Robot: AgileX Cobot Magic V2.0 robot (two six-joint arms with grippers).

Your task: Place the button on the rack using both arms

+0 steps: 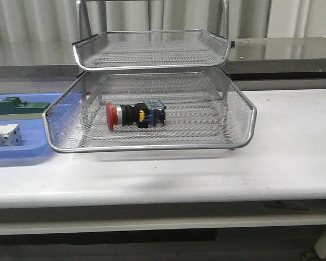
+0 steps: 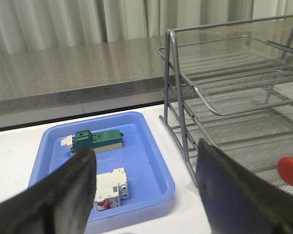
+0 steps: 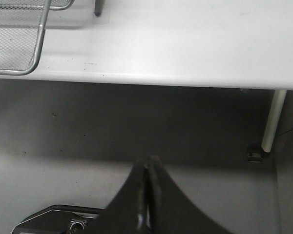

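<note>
- On my front camera I see the small push-button switch with a red mushroom head, black cylindrical body and yellow and blue rear parts point(image 1: 135, 115) lying on its side on the mesh floor of the lowest tier I can see of the tall silver wire-mesh letter-tray rack point(image 1: 152, 145).
- The button's red head points toward the left end of the white counter point(image 1: 293, 157); it sits left of the tier's middle, nearer the tier's front rim than its back.
- The rack stands a little left of the counter's centre, its front rim set back from the near edge.
- Just beside the rack, at the counter's left end, lies a flat blue plastic tray point(image 1: 22, 155) holding a green rectangular block point(image 1: 19, 106) and a white rectangular block point(image 1: 4, 135), lying apart from each other.
- My left end effector point(image 2: 146, 195) is partly open with nothing between its black fingers point(image 2: 63, 195); it is held in front of the blue tray, and the button's red head shows at the edge of that wrist view.
- My right end effector point(image 3: 145, 195) has its fingers pressed together on nothing; it hangs off the counter's near edge, over the dark floor, near a white counter leg point(image 3: 273, 119).
</note>
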